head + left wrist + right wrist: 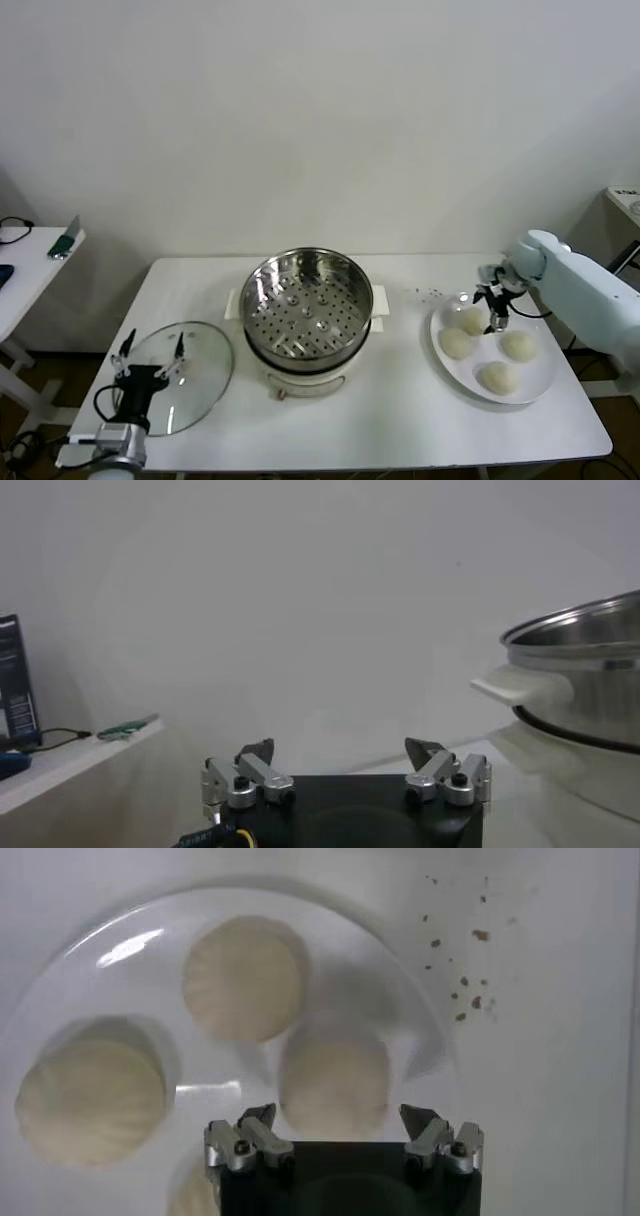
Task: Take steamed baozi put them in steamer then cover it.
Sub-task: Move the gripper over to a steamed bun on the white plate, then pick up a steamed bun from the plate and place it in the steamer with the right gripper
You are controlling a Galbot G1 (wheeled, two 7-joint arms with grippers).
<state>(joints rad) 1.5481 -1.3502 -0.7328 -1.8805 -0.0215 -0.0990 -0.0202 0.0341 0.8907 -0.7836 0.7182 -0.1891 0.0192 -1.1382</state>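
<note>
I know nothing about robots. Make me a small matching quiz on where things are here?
Things:
1. buns
2. glass lid
3. steamer
4. right gripper

Places:
a. empty, mid-table
b. flat on the table, on the robot's left
c. open above a bun
d. on the white plate

Pairs: 1-d, 2-b, 3-a, 4-c

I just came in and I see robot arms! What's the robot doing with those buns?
The right gripper hangs open just above one steamed baozi on the white plate, ready to grab it. All four baozi are on the plate. The steamer in the middle of the table has nothing in it yet. The left gripper waits open over the glass lid lying on the table.
</note>
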